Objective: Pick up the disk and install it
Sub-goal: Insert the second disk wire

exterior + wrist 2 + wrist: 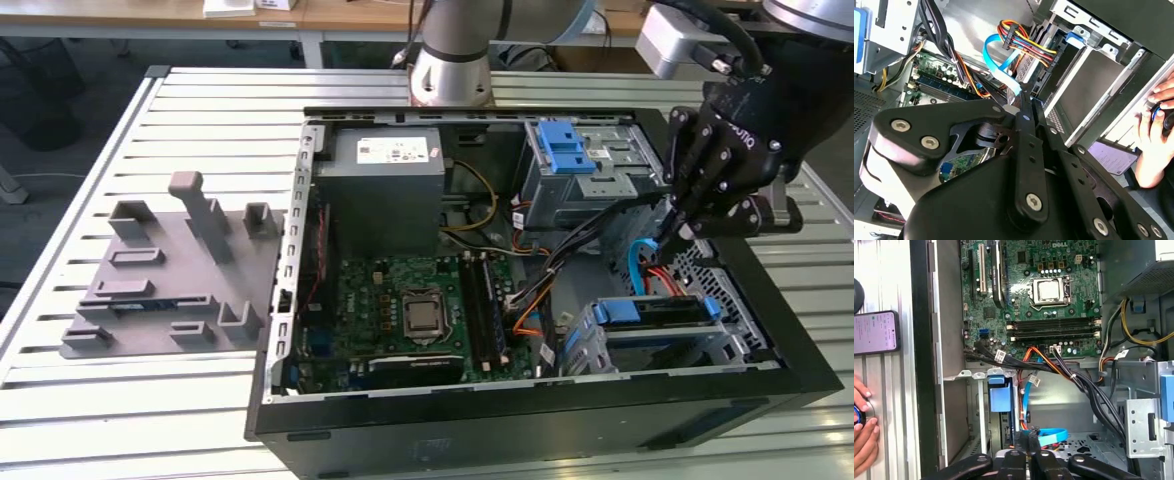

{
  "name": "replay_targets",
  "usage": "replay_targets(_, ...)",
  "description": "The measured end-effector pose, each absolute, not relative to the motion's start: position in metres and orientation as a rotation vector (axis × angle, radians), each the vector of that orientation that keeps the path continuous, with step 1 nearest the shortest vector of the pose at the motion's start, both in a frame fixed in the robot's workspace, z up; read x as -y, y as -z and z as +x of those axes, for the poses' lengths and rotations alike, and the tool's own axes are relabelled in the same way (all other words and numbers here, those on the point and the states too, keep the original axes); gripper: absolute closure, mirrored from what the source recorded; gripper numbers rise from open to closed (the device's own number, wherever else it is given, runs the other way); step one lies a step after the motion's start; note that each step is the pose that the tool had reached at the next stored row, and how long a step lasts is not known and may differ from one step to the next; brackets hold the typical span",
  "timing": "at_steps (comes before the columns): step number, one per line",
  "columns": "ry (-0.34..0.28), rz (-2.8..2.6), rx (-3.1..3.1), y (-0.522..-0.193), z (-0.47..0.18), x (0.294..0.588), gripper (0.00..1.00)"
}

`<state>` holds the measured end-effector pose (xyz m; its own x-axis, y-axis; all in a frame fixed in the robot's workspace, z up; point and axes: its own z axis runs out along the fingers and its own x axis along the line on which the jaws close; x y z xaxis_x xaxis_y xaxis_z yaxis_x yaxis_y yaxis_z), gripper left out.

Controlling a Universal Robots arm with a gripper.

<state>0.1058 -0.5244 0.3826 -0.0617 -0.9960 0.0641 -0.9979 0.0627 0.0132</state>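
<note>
We see the gripper (pixel 687 232) closed on nothing above the case (pixel 534 425); the disk (pixel 650 312) sits in its bay below; we judge it rigid, heavy, shock-sensitive, best held by its blue bracket edges.

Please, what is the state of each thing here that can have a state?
gripper: shut, fingertips beside the blue cable, inside the case.
disk: seated in a metal bay, not gripped.
computer case: open, side panel off.
processor socket: bare, no cooler on it.
phone: screen lit, lying flat.
</note>
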Motion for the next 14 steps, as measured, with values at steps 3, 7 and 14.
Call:
replay_targets(3, -0.051, 2.112, 2.248, -0.3818, 0.1058, 0.5233, 0.83)
replay_targets(7, -0.046, 2.113, 2.249, -0.3814, 0.1058, 0.5223, 0.75)
replay_targets(14, -0.046, 2.112, 2.248, -0.3753, 0.1060, 0.5218, 0.75)
